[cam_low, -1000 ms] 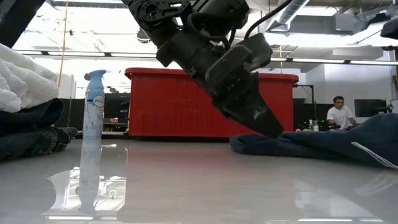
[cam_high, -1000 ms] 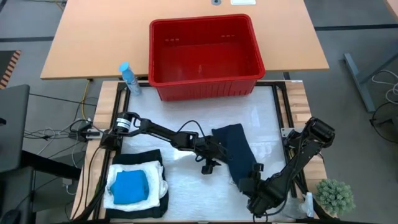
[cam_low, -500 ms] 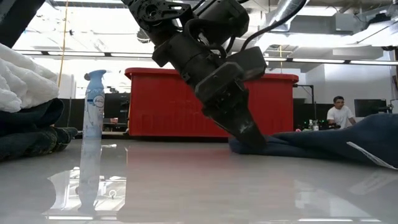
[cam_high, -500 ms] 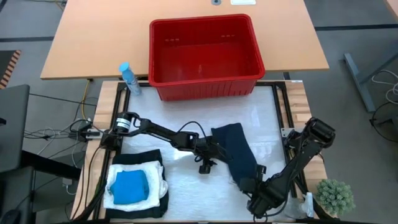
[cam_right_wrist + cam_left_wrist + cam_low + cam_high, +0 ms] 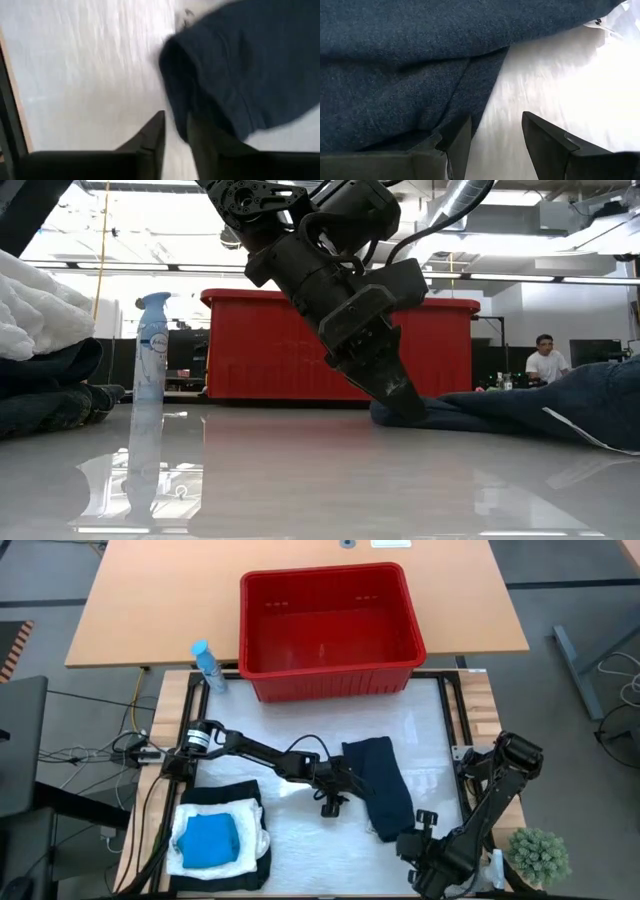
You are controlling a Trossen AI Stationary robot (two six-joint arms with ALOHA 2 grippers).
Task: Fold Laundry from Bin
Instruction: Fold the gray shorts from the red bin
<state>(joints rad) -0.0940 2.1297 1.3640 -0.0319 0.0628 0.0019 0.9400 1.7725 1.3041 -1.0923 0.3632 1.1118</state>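
- High view showed the dark blue garment (image 5: pixel 381 783) lying flat mid-table, in front of the empty red bin (image 5: pixel 330 632).
- Left gripper (image 5: pixel 334 804) rested at the cloth's left edge, fingers parted, gripping nothing.
- Right gripper (image 5: pixel 174 134) sat at the near corner, fingers narrow; whether they pinched cloth I could not tell.
- Soft, limp and light, it probably handled best pinched at corners or hem.
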